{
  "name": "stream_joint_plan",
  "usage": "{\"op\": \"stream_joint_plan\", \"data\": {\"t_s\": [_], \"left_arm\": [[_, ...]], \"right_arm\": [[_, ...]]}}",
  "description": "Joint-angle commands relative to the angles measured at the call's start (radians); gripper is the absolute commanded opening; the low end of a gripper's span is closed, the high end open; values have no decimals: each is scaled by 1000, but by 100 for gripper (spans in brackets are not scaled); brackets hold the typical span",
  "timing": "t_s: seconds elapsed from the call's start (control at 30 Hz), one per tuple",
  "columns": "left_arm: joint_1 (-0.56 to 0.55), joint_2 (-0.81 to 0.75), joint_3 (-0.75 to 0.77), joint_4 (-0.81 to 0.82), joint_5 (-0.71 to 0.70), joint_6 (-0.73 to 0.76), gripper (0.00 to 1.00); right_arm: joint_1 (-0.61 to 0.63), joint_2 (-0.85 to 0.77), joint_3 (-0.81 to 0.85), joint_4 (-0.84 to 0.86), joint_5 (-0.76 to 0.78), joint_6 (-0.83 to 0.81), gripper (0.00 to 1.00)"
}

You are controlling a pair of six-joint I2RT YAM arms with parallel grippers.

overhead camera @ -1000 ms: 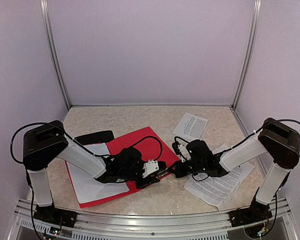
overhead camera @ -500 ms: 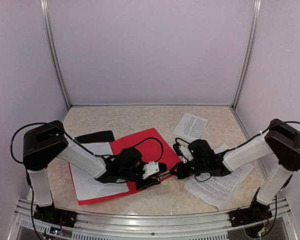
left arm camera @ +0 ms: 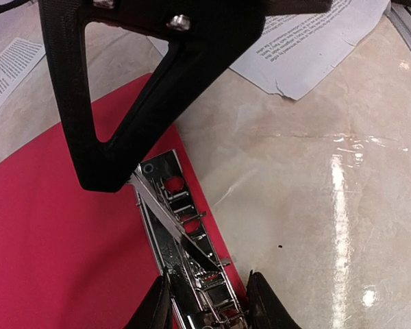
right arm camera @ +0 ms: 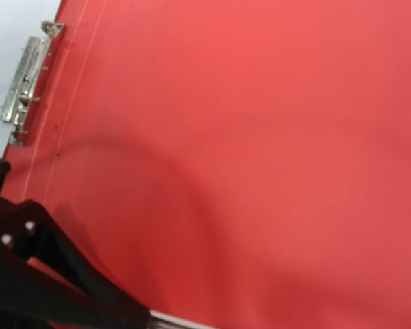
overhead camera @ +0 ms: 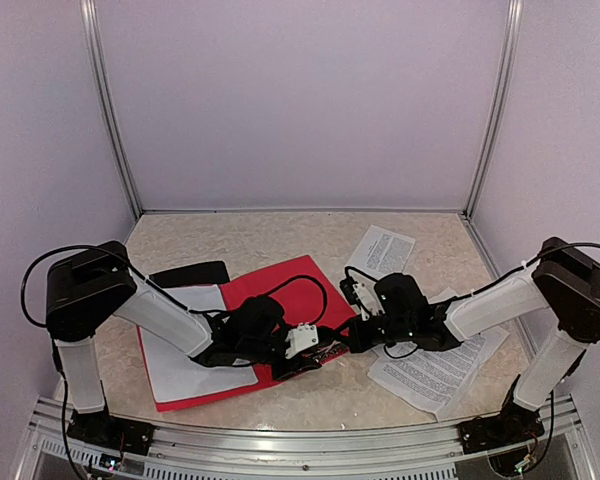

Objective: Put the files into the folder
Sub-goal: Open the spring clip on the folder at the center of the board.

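The red folder [overhead camera: 290, 285] lies open on the table, with a white sheet [overhead camera: 185, 360] on its left half. It fills the right wrist view [right arm camera: 260, 137]. Its metal clip [left arm camera: 185, 240] runs along its near right edge. My left gripper [overhead camera: 320, 357] straddles that clip, its fingers [left arm camera: 157, 308] against both sides. My right gripper [overhead camera: 352, 340] meets it from the right, and one black finger [left arm camera: 123, 82] touches the clip's lever. Its other finger is hidden. Printed files [overhead camera: 435, 375] lie on the table to the right, with another sheet [overhead camera: 382, 250] further back.
A flat black piece [overhead camera: 188, 273] lies at the folder's far left corner. A second small metal clip [right arm camera: 27, 86] sits at the folder's edge in the right wrist view. An aluminium rail [overhead camera: 280, 440] runs along the near edge. Walls enclose the table.
My right gripper has risen a little. The left arm has hardly moved.
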Motion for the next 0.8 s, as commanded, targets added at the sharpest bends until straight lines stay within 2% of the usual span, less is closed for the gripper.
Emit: {"op": "stream_joint_plan", "data": {"t_s": [0.0,0.2,0.33,0.43,0.6,0.7,0.77], "left_arm": [[-60,44,-34,-100,47,15,0],[-53,31,-27,-78,8,-27,0],[-48,14,-25,-73,-9,-48,2],[-42,4,-23,-73,-18,-60,2],[-38,-9,-30,-64,-4,-53,3],[-36,-37,-44,-44,13,-55,10],[-31,-56,-42,-38,16,-61,19]], "right_arm": [[24,-65,-4,27,-21,10,0],[71,-179,-12,-57,15,5,0],[92,-243,-8,-134,56,-3,16],[95,-307,5,-187,97,-10,36],[94,-379,34,-333,226,-29,44],[65,-373,29,-403,313,-10,49],[33,-346,14,-416,320,13,50]]}}
